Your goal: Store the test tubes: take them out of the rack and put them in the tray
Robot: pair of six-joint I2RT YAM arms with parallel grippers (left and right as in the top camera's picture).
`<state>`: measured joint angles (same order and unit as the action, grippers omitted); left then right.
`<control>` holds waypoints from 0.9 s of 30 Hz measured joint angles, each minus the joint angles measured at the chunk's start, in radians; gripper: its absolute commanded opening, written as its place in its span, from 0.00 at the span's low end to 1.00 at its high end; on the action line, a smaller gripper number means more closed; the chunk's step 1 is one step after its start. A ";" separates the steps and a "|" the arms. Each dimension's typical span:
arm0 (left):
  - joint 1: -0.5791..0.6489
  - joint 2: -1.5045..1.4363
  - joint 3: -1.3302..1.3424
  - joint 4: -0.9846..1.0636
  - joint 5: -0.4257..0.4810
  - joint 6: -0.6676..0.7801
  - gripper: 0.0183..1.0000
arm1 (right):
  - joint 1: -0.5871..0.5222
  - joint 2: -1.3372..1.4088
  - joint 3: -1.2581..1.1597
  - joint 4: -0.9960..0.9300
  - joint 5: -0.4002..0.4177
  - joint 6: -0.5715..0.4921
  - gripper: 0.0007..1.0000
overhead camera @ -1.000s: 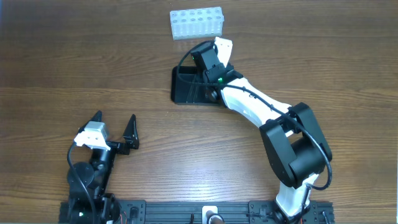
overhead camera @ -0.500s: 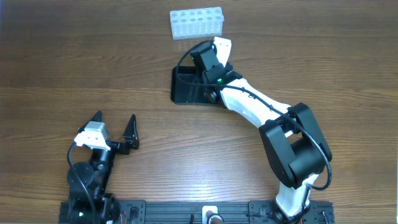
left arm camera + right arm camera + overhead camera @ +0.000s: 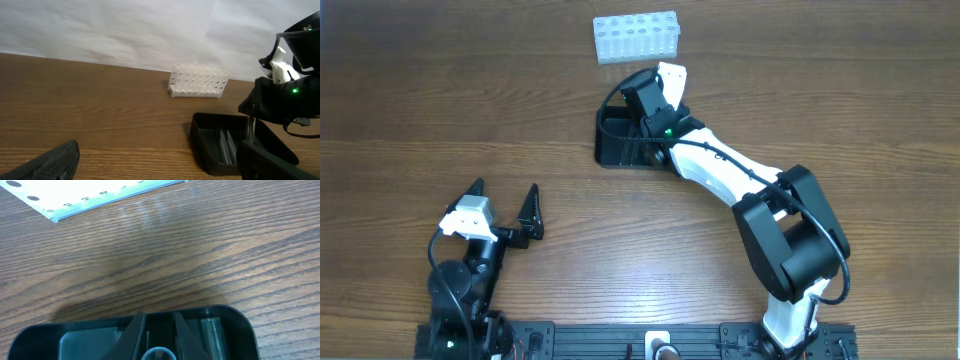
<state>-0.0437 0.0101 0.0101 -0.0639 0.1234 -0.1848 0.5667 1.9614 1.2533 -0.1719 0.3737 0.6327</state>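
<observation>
Presently: right gripper (image 3: 159, 330) is closed on a clear test tube (image 3: 157, 353). The open rim shows between the two fingers, and the tube hangs upright.

- In the left wrist view the tube's lower end dips inside the black tray (image 3: 200, 134), next to a few tubes (image 3: 227, 147) already lying flat in it.
- On the table, the tray sits just off centre toward 12 o'clock. The white rack (image 3: 635, 37) stands apart from it, further out at 12. Cannot tell whether any tubes remain in the rack.
- Left gripper (image 3: 505, 190) rests at 8 o'clock, jaws spread wide and holding nothing.

Handling, as judged:
- The tube looks light, rigid and smooth-walled, so it is likely slippery.
- It may be brittle if it is glass; the material is not certain.
- The hold is near the mouth, which suits a vertical lift out of the rack.
- Pinching harder risks a crack, and a looser pinch risks a slide.
- A round body will roll, so it is best laid low alongside the others, not dropped.
</observation>
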 measured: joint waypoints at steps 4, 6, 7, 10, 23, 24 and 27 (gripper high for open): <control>0.000 0.000 0.000 0.000 0.000 0.000 1.00 | 0.000 0.002 -0.002 -0.001 0.000 0.000 0.01; 0.000 0.000 0.000 0.000 0.000 0.000 1.00 | 0.000 0.002 -0.006 0.000 0.000 0.000 0.01; 0.000 0.000 0.000 0.000 0.000 0.000 1.00 | 0.000 0.002 -0.012 0.001 0.000 0.000 0.01; 0.000 0.000 0.000 0.000 0.000 0.000 1.00 | 0.000 0.002 -0.034 0.002 0.000 0.000 0.01; 0.000 0.000 0.000 0.000 0.000 0.000 1.00 | 0.000 0.003 -0.061 0.039 0.003 0.003 0.19; 0.000 0.000 0.000 0.000 0.000 0.000 1.00 | 0.000 0.003 -0.061 0.038 0.003 0.003 0.21; 0.000 0.000 0.000 0.000 0.000 0.000 1.00 | 0.000 0.003 -0.061 0.039 0.003 0.003 0.28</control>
<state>-0.0437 0.0101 0.0101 -0.0639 0.1234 -0.1848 0.5663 1.9648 1.1923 -0.1329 0.3767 0.6353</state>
